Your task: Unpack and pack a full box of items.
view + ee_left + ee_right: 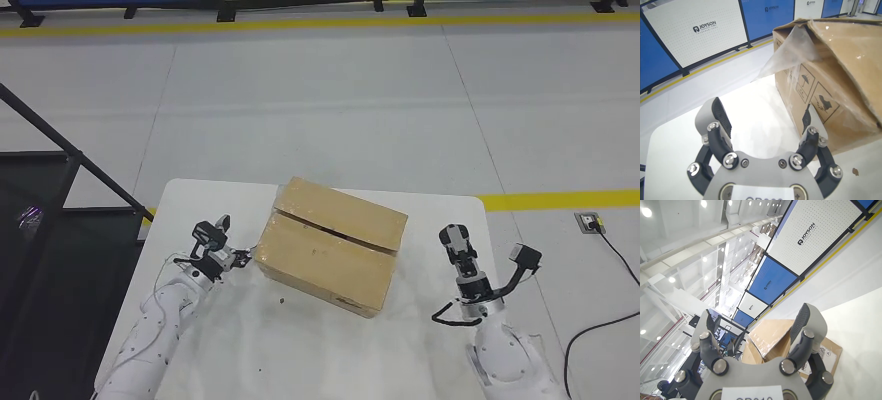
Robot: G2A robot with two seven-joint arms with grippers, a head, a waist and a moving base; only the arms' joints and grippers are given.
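Note:
A brown cardboard box (330, 245) stands in the middle of the white table (210, 200), its top flaps nearly closed with a dark slit between them. My left gripper (238, 258) is open beside the box's left end, one finger almost touching the cardboard wall (838, 91); nothing sits between the fingers (764, 115). A loose strip of clear tape (789, 55) hangs off the box's upper corner. My right gripper (452, 238) is held up to the right of the box, open and empty (755, 321), with the box (770, 336) below it.
A small brown scrap (855, 171) lies on the table by the box's near corner. A black frame and netting (40, 230) stand off the table's left edge. Bare table surface (300, 350) lies in front of the box.

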